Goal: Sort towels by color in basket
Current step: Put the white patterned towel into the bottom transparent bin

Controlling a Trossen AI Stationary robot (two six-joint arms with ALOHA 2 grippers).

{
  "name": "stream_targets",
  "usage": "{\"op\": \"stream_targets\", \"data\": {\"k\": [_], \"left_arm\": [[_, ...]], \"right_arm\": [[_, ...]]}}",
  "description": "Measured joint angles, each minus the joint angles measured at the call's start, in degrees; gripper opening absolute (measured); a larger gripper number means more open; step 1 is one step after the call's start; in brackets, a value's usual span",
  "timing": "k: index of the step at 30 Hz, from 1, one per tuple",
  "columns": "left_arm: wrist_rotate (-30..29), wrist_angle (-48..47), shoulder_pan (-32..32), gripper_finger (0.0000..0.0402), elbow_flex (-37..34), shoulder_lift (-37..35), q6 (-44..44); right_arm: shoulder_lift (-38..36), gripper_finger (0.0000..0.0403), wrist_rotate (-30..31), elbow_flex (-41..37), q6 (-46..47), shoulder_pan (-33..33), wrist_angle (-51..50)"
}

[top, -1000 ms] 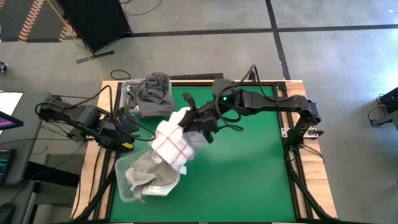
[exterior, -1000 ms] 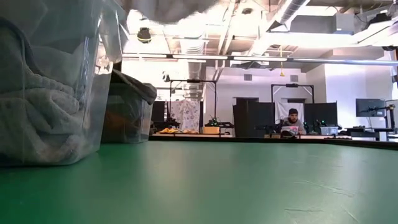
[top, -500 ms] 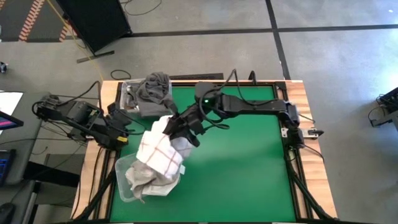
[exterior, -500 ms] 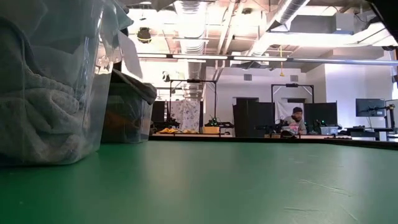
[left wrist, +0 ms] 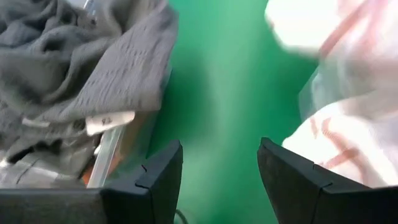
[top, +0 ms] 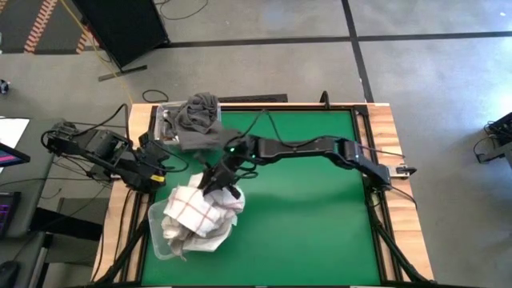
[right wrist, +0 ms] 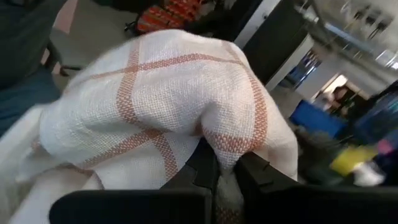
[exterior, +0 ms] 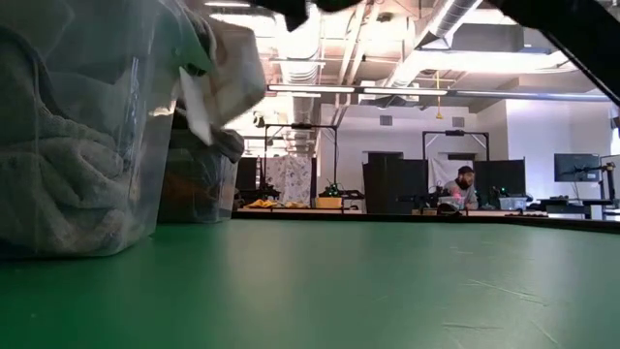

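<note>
The right gripper (top: 218, 186) is clenched on a white towel with rust-orange check lines (top: 200, 206), holding it over the clear bin (top: 157, 240) of light towels near the table's front-left corner. The left gripper (top: 164, 170), fingers apart and empty, waits at the left edge beside the bin of dark grey towels (top: 194, 118).

No legible text, brand, number or sign is showing in any view. A small white fabric tag (left wrist: 109, 121) is lying on the dark grey towels (left wrist: 74, 68) in the left wrist view; faint marks are showing on it, too blurred to read. Screens in the room beyond the table are showing nothing readable.
</note>
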Motion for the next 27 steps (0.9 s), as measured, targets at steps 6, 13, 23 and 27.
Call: {"op": "stream_targets", "data": {"k": [6,13,23,27], "left_arm": [[2.49,11.04,0.00,0.0199,0.00,-0.48,6.85],[15.07,23.65,-0.25,0.0199,0.00,-0.01,12.81],[18.89,31.74,-2.41,0.0199,-3.74,6.60,11.61],[20.43,33.67,-3.41,0.0199,-5.60,10.87,11.13]], "right_arm": [[5.20,0.0047,-0.13,0.00,1.96,-0.01,-0.63],[7.29,0.0055,-0.19,0.00,4.82,-0.48,-4.34],[7.24,0.0059,-0.17,0.00,4.81,-0.44,-8.23],[7.24,0.0060,-0.17,0.00,4.83,-0.42,-9.10]]}}
